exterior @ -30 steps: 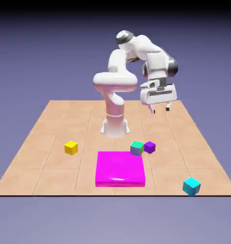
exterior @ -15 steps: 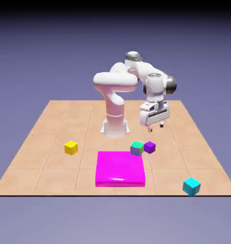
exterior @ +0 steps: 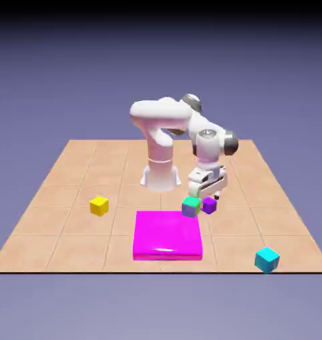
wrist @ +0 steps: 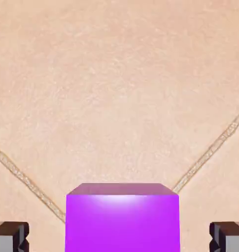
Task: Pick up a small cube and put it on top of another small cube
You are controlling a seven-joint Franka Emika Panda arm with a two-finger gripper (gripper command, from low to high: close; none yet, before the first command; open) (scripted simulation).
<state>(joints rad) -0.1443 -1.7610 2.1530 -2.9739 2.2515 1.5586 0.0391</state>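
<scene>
Lowered since earlier, the parted jaws (wrist: 119, 237) have the purple cube (wrist: 122, 221) between them, untouched.

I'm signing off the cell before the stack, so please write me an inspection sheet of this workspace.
Surface: tan tiled tabletop, no spills seen.
Job's things: purple cube on the tabletop, between the fingertips; which cube it goes on is not shown.
Other things: green-topped cube, yellow cube, cyan cube, magenta slab.
Gripper: open, a gap on each side of the purple cube.
Cables: nothing seen.
Surroundings: plain blue-violet backdrop.
</scene>
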